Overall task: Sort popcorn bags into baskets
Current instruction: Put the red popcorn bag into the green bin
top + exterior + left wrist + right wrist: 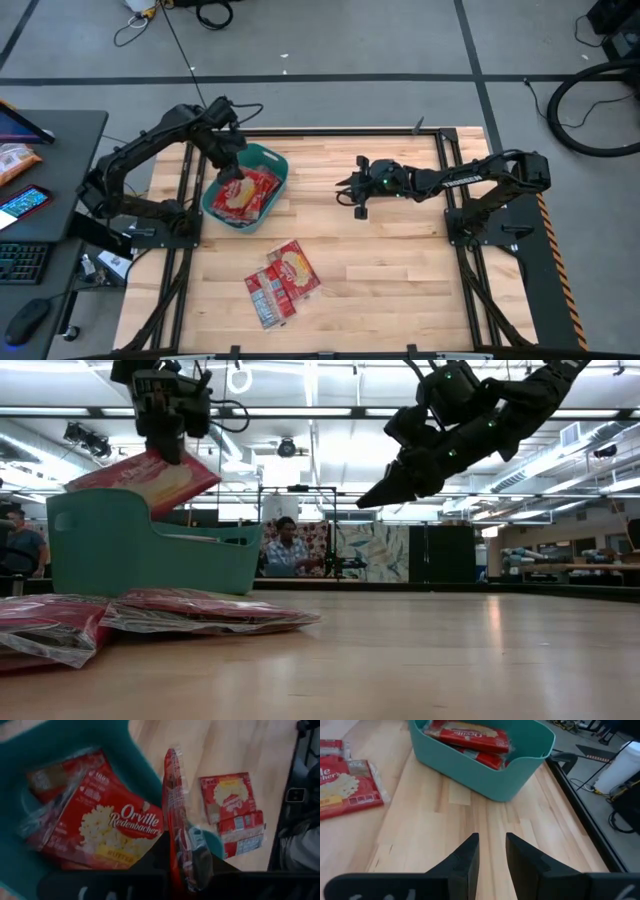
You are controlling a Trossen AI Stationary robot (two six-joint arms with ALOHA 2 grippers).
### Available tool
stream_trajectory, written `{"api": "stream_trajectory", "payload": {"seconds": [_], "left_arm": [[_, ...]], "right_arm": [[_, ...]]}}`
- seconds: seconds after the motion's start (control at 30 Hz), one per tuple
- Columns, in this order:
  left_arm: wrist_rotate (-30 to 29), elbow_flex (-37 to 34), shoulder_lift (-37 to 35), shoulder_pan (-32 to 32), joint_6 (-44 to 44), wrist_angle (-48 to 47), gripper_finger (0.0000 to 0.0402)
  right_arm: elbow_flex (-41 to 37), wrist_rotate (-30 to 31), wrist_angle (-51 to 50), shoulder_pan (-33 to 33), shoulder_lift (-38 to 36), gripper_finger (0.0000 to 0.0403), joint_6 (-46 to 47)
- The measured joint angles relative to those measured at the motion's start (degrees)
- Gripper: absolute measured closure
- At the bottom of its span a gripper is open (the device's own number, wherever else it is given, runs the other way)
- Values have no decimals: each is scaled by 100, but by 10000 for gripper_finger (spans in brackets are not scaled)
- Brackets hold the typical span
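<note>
The left gripper (233, 165) hangs over the teal basket (272, 160) near the tabletop's left edge, fingers pinching a popcorn bag (150, 478) edge-up. The right gripper (352, 189) hovers mid-tabletop, fingers slightly parted.
</note>
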Motion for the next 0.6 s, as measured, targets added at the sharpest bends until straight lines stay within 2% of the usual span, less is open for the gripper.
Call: {"api": "stream_trajectory", "payload": {"seconds": [0.17,0.4,0.5,0.6], "left_arm": [[-643,-269,0,-1,-345,274,354],[-1164,-275,-2,-2,-499,369,254],[-1667,-46,-2,0,-508,348,214],[-1767,395,-4,-14,-678,373,190]], "right_arm": [[0,-8,81,13,0,302,23],[0,-44,89,13,0,302,115],[0,-46,120,13,0,302,115],[0,-46,119,13,0,302,115]]}}
